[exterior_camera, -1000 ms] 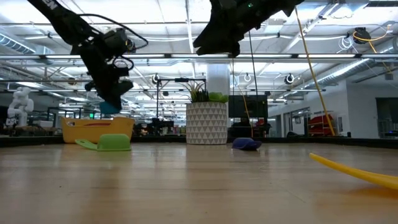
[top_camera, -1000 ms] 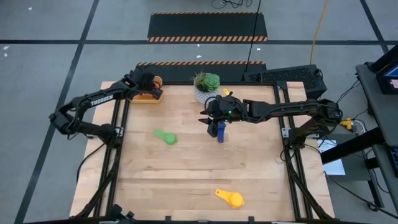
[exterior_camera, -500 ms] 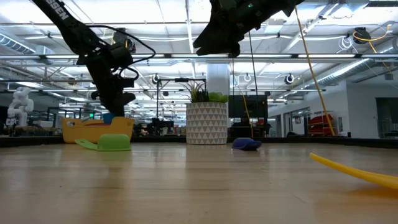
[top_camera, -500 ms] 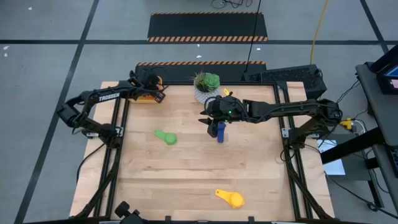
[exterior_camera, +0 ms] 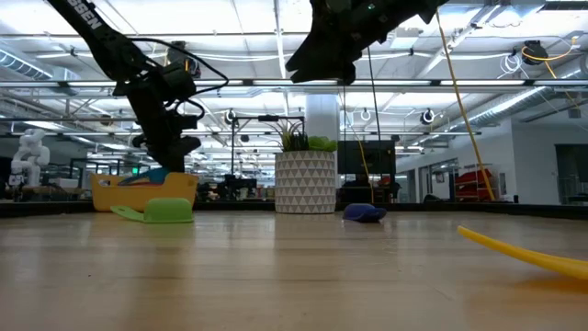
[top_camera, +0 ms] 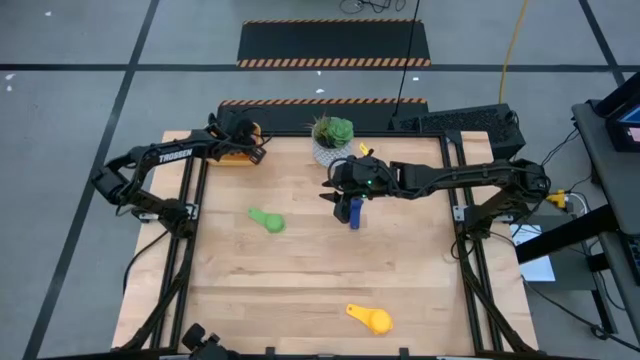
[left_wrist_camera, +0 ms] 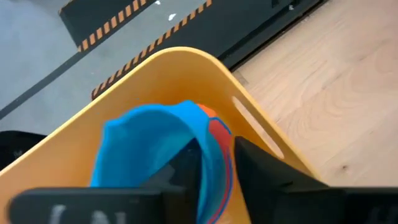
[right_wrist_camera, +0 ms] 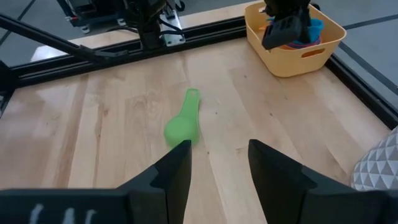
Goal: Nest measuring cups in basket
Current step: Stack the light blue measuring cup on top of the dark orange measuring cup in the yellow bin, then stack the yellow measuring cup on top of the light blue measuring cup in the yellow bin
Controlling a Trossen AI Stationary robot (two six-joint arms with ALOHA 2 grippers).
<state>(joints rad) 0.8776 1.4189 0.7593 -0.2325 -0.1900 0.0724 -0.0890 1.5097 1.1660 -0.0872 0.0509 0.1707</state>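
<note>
bright, even light from rows of ceiling strips (exterior_camera: 276, 46) overhead — they glare white in the low view. shadows on the table (top_camera: 320, 270) are soft and short. the yellow cup (exterior_camera: 528, 253) nearest the low camera is blurred, and the left wrist view is soft up close.

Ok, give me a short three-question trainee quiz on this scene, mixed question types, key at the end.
1. True or false: the green measuring cup lies inside the yellow basket.
2. Which cup lies nearest the table's front edge? A dark blue B yellow C green
3. Fill in: the left gripper is over the ____, its fingers astride the light blue cup.

Key: 1 false; 2 B, the yellow measuring cup; 3 basket.
</note>
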